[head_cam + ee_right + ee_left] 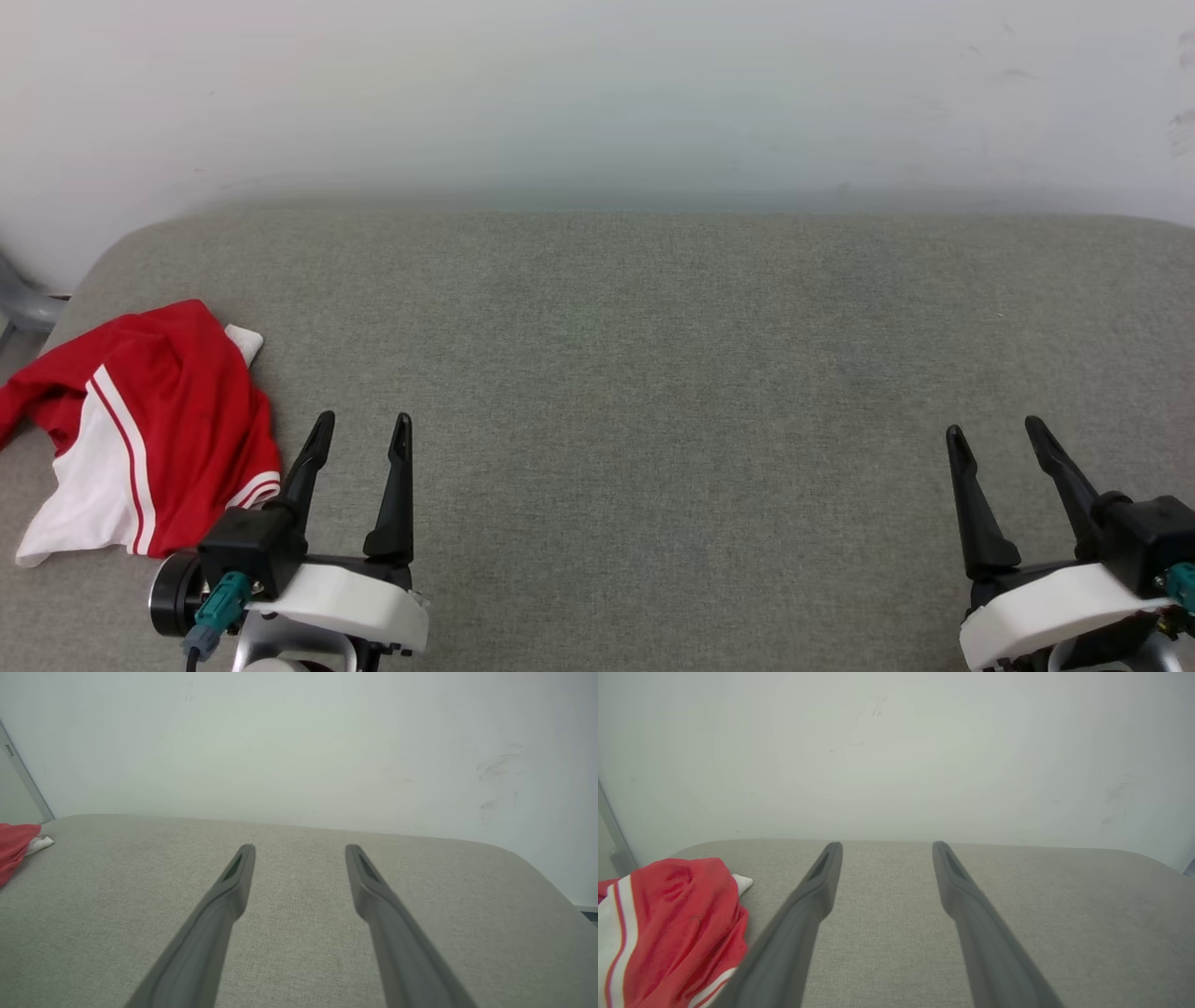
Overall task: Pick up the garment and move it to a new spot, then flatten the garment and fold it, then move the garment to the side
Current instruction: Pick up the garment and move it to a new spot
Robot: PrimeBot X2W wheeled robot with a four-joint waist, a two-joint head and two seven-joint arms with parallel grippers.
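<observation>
While I look down from the head, garment: a crumpled red jersey T-shirt with white sleeve panels and red-white striped trim, the garment (177, 401) lies heaped at the far left of the surface, any lettering folded out of sight.
Head, surface: a broad grey woven padded surface (653, 373) with rounded corners, set against a pale wall (597, 93).
Head, left gripper: the left gripper (364, 420) sits at lower left, its two long dark fingers spread wide with nothing between them. It is just right of the garment's hem, and it does not touch the cloth.
Head, right gripper: the right gripper (993, 429) sits at lower right, equally wide and empty, well apart from the garment.
Left wrist, left gripper: the left gripper (886, 845) points across bare grey weave toward the wall, jaws far apart.
Left wrist, garment: the garment (682, 914) bulges at the lower left, beside the left-hand finger.
Right wrist, right gripper: the right gripper (300, 848) is wide over bare weave.
Right wrist, garment: a red corner of the garment (11, 844) shows at the far left edge.
Step in hand: I judge this to be the first step, with the pick-up not yet begun.
Next move: I would swing the left gripper over the heap, lower it and close on a thick ridge of cloth. Limp jersey will probably sag and trail when lifted.
</observation>
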